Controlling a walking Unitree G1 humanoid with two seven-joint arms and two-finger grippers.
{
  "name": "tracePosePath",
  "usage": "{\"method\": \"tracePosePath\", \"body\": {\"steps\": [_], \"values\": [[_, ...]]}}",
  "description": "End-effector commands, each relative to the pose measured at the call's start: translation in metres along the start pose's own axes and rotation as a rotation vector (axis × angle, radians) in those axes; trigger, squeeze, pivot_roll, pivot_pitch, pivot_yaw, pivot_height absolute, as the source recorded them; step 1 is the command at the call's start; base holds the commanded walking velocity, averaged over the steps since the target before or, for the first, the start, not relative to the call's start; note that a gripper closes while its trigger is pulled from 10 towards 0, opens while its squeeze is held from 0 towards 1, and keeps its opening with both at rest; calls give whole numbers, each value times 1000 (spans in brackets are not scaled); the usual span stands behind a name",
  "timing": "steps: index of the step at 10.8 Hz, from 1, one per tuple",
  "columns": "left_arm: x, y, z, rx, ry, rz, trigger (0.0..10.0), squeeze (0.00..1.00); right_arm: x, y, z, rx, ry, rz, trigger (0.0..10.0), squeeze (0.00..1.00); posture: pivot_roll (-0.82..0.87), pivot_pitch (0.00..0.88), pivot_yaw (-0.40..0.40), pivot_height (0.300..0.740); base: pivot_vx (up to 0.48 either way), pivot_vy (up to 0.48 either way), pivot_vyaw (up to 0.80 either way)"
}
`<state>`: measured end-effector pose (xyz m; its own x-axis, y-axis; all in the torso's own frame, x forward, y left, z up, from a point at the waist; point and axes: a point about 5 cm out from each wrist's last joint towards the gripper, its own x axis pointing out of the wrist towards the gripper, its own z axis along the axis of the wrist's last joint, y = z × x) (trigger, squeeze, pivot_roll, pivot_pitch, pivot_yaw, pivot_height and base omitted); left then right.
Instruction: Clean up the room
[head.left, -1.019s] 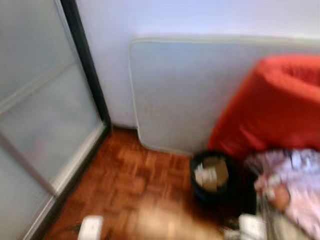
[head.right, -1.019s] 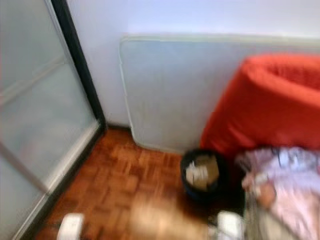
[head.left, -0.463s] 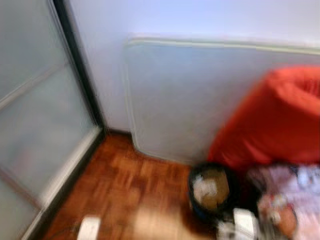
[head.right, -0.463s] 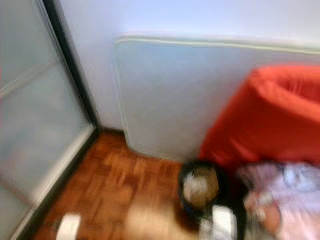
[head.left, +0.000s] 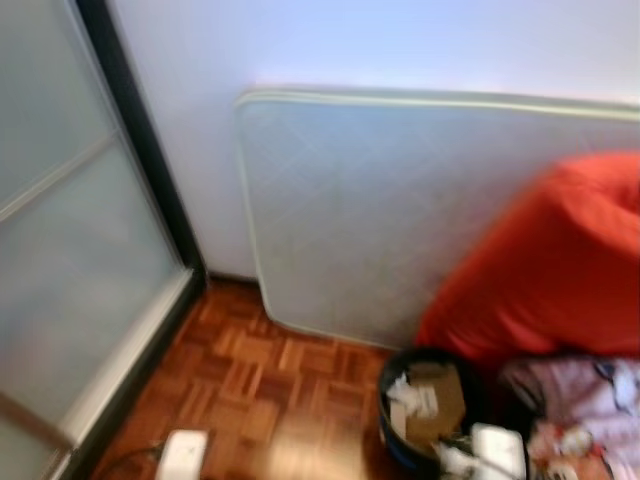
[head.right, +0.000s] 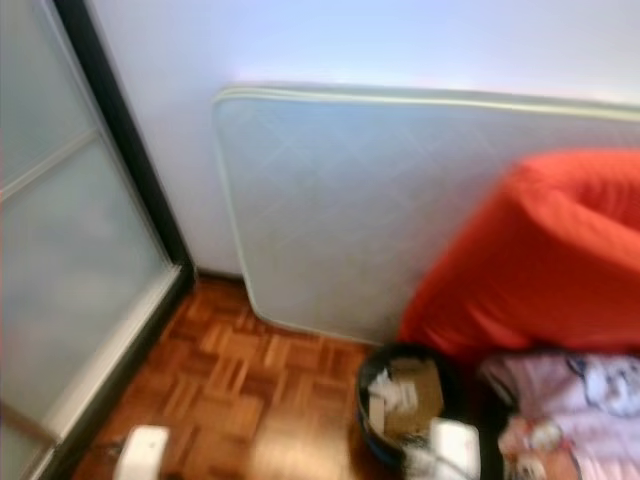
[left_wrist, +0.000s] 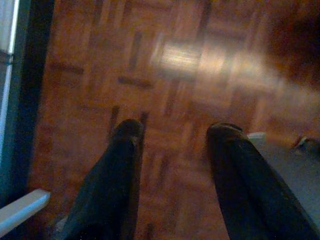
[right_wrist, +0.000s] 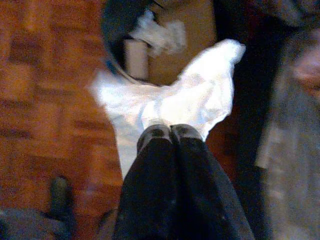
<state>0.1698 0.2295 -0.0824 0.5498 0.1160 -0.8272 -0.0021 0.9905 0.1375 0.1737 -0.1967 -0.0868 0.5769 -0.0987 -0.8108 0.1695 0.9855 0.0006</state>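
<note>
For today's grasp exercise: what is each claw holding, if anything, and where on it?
The right claw pinches a crumpled white tissue at its near edge; the left claw is open, holding nothing.

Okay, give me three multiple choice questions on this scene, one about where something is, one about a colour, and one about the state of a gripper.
1. Where does the black bin stand?
A. on the wood floor beside the red beanbag
B. on top of the mattress
C. against the glass door

2. What colour is the beanbag?
A. blue
B. red
C. green

3. What is the right gripper doing?
A. hanging open with nothing in it
B. gripping the bin's rim
C. shut on a white crumpled tissue

Answers: 1 A, the bin sits on the parquet floor at the beanbag's foot, in front of the mattress. 2 B, the beanbag is bright red. 3 C, in the right wrist view the fingers are pressed together on the white crumpled tissue, near the bin.
</note>
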Motion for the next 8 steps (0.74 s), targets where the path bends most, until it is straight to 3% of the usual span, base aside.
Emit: {"method": "tracePosePath", "body": {"steps": [1,3,8], "values": [[2,-3,8,-3,-20,-11,10000,0,-1,-11,-3,14,11,-30,10000,0,18,0,32,740,304,0,0],[1,-2,7,-3,-17,-10,10000,0,-1,-11,-4,21,19,-30,10000,0,21,0,32,740,309,0,-281],[1,-1,4,-13,-12,-2,10000,0,-1,-11,-4,23,24,-29,10000,0,32,0,25,740,307,0,-690]]}}
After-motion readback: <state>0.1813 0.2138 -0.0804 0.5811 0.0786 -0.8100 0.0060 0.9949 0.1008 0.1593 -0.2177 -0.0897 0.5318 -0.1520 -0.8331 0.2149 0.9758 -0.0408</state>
